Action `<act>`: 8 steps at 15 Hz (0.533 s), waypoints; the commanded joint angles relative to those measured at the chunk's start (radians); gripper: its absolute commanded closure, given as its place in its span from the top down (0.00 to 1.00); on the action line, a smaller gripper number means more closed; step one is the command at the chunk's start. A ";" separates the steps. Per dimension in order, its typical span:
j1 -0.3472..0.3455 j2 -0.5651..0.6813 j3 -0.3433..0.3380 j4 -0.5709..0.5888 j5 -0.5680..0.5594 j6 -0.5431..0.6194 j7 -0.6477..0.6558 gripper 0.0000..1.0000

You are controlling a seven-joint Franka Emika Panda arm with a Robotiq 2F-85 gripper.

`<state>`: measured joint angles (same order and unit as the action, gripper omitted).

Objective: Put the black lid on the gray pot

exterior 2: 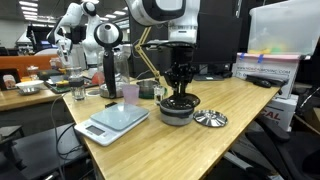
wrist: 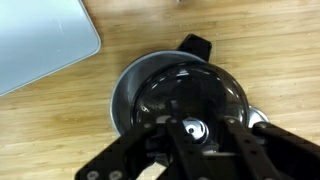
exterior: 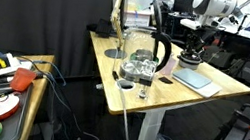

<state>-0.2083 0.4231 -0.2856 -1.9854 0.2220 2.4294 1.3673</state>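
The gray pot [wrist: 121,97] stands on the wooden table, shown in both exterior views [exterior 2: 177,113] [exterior: 189,63]. The black lid [wrist: 185,88] lies across the pot's mouth in the wrist view, with a shiny knob at its middle. My gripper [wrist: 193,130] is right above it, one finger on each side of the knob and closed on it. In an exterior view my gripper [exterior 2: 179,88] reaches straight down into the pot's top, and it shows in the same pose in the exterior view from farther off [exterior: 191,52].
A pale rectangular scale [exterior 2: 112,122] [wrist: 40,45] lies beside the pot. A silver disc [exterior 2: 210,119] [wrist: 262,118] lies on its other side. A pink cup [exterior 2: 130,93] and a tall glass jug with a black handle [exterior: 145,61] stand further along the table.
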 commanded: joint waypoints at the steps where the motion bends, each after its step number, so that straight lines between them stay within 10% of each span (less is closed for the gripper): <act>1: -0.002 -0.028 0.009 -0.023 0.019 0.015 -0.010 0.07; 8: 0.009 -0.066 0.004 -0.053 0.004 0.026 -0.004 0.07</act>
<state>-0.2009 0.3927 -0.2815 -1.9990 0.2220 2.4386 1.3673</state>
